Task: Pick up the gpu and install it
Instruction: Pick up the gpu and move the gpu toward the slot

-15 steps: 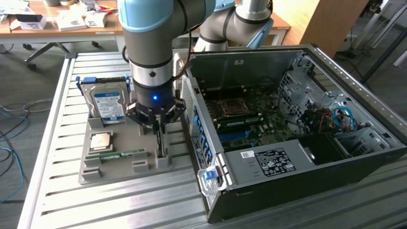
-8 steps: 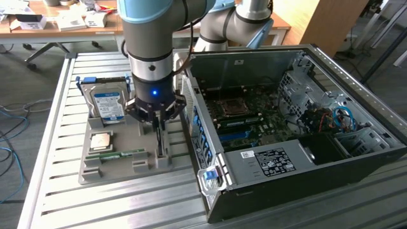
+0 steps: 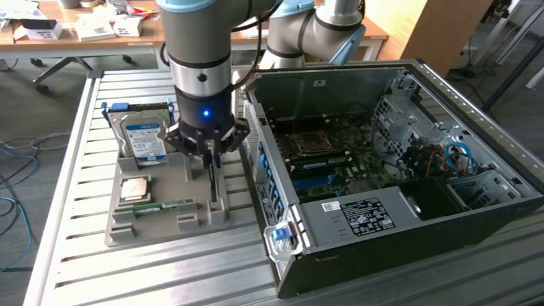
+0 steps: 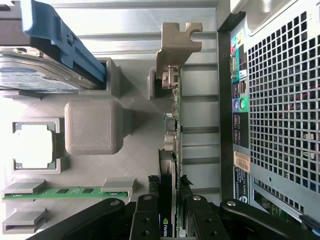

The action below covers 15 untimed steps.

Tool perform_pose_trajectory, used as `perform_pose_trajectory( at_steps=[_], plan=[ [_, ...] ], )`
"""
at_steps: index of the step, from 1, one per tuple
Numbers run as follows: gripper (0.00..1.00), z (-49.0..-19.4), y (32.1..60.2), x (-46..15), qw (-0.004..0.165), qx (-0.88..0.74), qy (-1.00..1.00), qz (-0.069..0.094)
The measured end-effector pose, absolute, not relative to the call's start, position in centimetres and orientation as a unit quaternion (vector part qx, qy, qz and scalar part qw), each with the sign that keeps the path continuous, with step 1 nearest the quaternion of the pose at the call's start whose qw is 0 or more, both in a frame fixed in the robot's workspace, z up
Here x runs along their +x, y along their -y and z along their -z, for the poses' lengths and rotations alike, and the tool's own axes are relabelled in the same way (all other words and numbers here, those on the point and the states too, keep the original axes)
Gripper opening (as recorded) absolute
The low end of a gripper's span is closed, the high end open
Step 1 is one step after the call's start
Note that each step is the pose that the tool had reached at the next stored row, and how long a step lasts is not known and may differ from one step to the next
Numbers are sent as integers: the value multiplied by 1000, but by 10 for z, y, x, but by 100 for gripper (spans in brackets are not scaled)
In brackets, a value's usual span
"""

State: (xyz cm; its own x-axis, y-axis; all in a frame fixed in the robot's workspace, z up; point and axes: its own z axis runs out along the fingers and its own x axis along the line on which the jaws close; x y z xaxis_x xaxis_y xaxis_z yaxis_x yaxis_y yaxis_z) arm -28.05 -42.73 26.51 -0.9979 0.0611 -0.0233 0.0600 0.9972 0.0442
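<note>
The gpu (image 3: 211, 183) is held on edge at a slot of the grey holder tray (image 3: 162, 224), next to the open computer case (image 3: 476, 210). In the wrist view the gpu (image 4: 170, 150) appears edge-on as a thin dark card, its metal bracket end at the far slot post. My gripper (image 3: 208, 152) hangs straight down over the card. In the wrist view the gripper (image 4: 169, 206) is shut on the gpu, one black finger pressed on each side of its near end. The card is coming up out of the tray slot.
On the tray stand a blue-labelled hard drive (image 3: 143, 139), a processor chip (image 3: 136, 189) and a green memory stick (image 3: 157, 205). The case's motherboard (image 3: 327, 159) faces up just to the exterior view's right of the tray. Everything rests on a slatted metal table (image 3: 76, 268).
</note>
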Motion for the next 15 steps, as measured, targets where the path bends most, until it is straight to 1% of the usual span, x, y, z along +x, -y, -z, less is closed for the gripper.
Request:
perform_pose_trajectory(
  at_steps=[15],
  plan=[
    [26, -314, 427, -281, 12, 30, -999, -22]
  ],
)
